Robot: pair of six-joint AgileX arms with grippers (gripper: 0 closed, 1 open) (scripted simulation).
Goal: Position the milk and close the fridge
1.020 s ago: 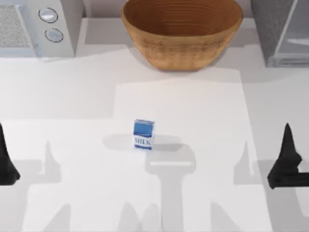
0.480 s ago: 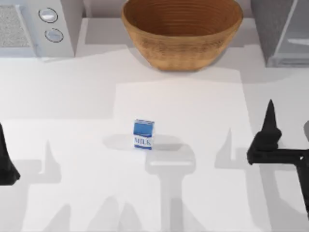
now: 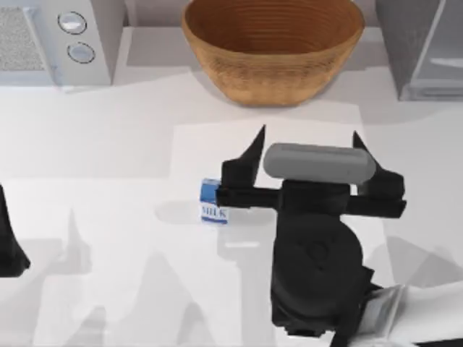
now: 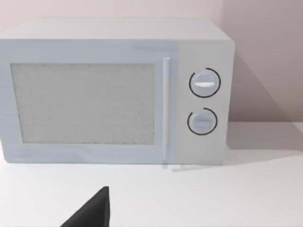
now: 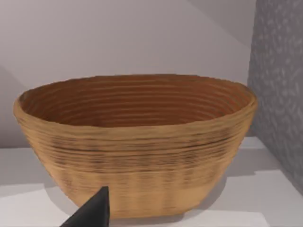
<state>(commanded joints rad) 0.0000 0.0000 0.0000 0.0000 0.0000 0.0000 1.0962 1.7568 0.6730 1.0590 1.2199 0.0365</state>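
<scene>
The left pincer sits parked at the worktop's left edge; I cannot tell how its fingers stand. The microwave stands at the back left. The milk stands upright mid-worktop. The right pincer, fingers spread wide, hovers just right of it. The basket sits behind; the fridge stands back right.

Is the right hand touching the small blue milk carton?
Cannot tell: in the top view the right hand overlaps the small blue milk carton, hiding any contact or gap.
</scene>
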